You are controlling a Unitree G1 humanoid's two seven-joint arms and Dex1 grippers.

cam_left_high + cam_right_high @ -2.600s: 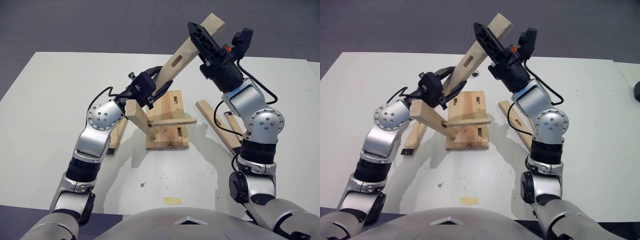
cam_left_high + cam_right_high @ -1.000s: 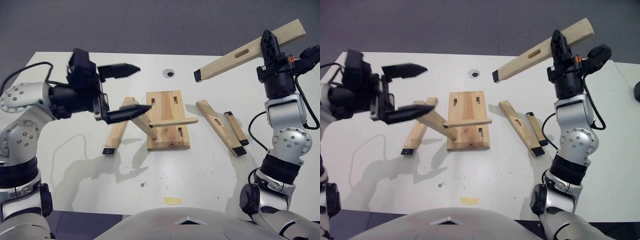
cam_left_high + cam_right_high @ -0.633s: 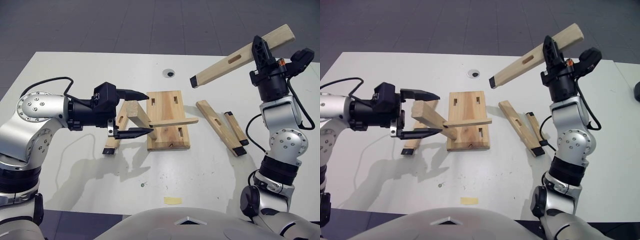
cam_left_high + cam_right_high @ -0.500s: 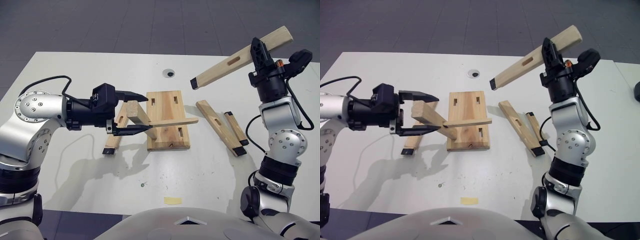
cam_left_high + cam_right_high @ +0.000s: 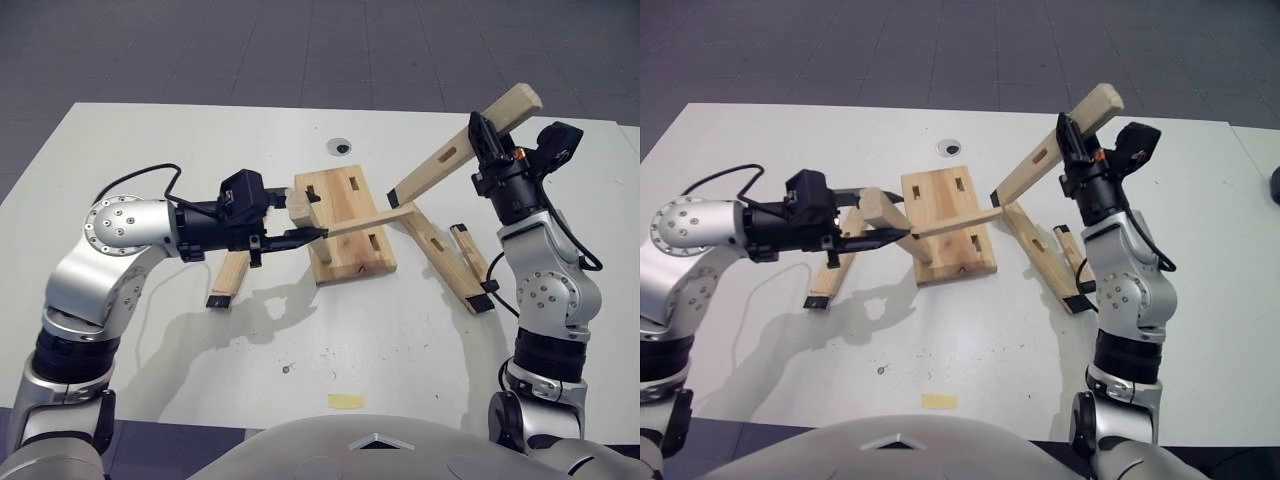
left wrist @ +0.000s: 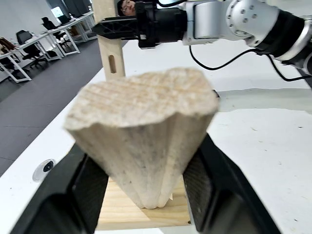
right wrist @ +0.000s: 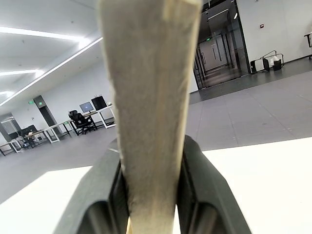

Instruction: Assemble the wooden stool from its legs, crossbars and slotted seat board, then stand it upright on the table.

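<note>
The slotted seat board (image 5: 352, 240) lies flat at mid-table. A short wooden leg (image 5: 303, 204) rises tilted from its left side, with a thin crossbar (image 5: 365, 221) sticking out of it to the right. My left gripper (image 5: 303, 215) is shut on this leg's upper end (image 6: 146, 131). My right gripper (image 5: 482, 140) is shut on a second slotted leg (image 5: 450, 155), held slanted above the table. That leg's lower end hangs close to the crossbar's free tip (image 5: 408, 207); whether they touch is unclear. In the right wrist view the held leg (image 7: 148, 97) stands between the fingers (image 7: 100, 195).
A loose leg and a loose crossbar lie right of the board, under my right arm. Another loose leg (image 5: 230, 275) lies to the left, below my left wrist. A cable hole (image 5: 340, 147) sits behind the board and a yellow tape scrap (image 5: 345, 401) near the front edge.
My left gripper moved in and closed on the leg standing in the board; board, leg and crossbar shifted right and turned. My right arm lowered its leg toward the crossbar's tip.
</note>
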